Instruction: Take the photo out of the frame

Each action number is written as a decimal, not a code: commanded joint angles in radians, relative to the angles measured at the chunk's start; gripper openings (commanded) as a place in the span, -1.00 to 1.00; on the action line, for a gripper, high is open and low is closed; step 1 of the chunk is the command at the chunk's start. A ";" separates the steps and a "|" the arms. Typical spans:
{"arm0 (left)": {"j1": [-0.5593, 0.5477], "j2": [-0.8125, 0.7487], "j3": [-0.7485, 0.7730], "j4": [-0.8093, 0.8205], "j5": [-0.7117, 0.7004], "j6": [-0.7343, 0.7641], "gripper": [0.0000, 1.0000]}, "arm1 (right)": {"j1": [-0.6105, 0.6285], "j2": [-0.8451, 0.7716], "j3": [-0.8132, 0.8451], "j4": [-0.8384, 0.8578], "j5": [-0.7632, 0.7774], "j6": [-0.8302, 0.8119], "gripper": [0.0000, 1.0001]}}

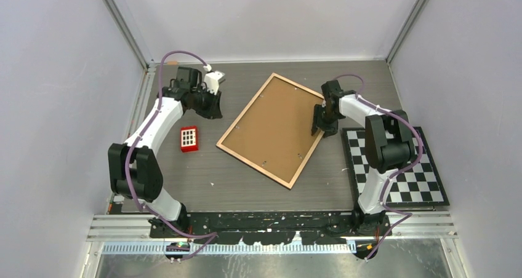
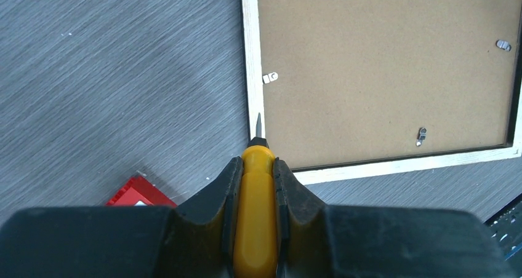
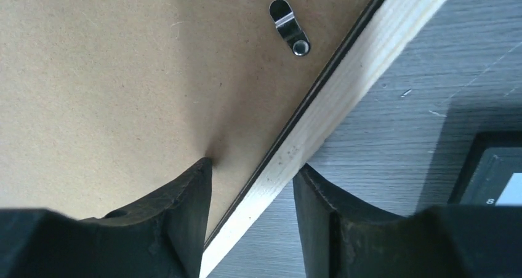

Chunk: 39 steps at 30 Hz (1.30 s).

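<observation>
Grey brushed table [image 1: 203,179] bears the frame [image 1: 245,110] face down (brown backing board [image 1: 274,127] up); the right gripper [image 3: 252,170] stands spread astride the frame's right rim, one finger on the board; left of the frame, the left gripper [image 2: 257,162] pinches a yellow-handled tool [image 2: 257,222]

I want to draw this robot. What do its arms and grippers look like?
The left arm and right arm have white tube-like links and chunky black joints. A thin purple cable loops along each one. The left gripper and right gripper have two thick, curved black fingers.
</observation>
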 commanded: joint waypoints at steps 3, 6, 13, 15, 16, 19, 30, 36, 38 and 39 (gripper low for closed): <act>0.000 -0.074 -0.030 0.011 0.008 0.069 -1.00 | 0.042 0.057 0.052 0.021 0.026 -0.109 -0.17; -0.011 -0.093 -0.053 0.003 0.011 0.117 -1.00 | 0.051 0.076 0.079 0.020 0.010 -0.163 -0.30; -0.057 -0.112 -0.095 -0.026 0.002 0.218 -1.00 | 0.062 0.139 0.166 -0.021 -0.075 -0.332 -0.48; -0.074 -0.109 -0.102 -0.033 -0.006 0.251 -1.00 | 0.069 0.161 0.192 -0.037 -0.104 -0.379 -0.48; -0.080 -0.109 -0.108 -0.030 -0.010 0.258 -1.00 | 0.075 0.175 0.209 -0.044 -0.117 -0.399 -0.50; -0.093 -0.102 -0.107 -0.030 -0.013 0.263 -1.00 | 0.084 0.213 0.270 -0.096 -0.149 -0.425 -0.59; -0.098 -0.120 -0.128 -0.041 -0.016 0.276 -1.00 | 0.075 0.254 0.327 -0.114 -0.158 -0.371 -0.71; -0.098 -0.109 -0.109 -0.059 -0.024 0.312 -1.00 | 0.046 0.399 0.625 -0.235 -0.142 -0.423 -0.71; -0.098 -0.112 -0.109 -0.062 -0.027 0.316 -1.00 | 0.044 0.379 0.602 -0.247 -0.161 -0.435 -0.71; -0.098 -0.114 -0.113 -0.062 -0.030 0.317 -1.00 | 0.045 0.360 0.566 -0.239 -0.170 -0.430 -0.70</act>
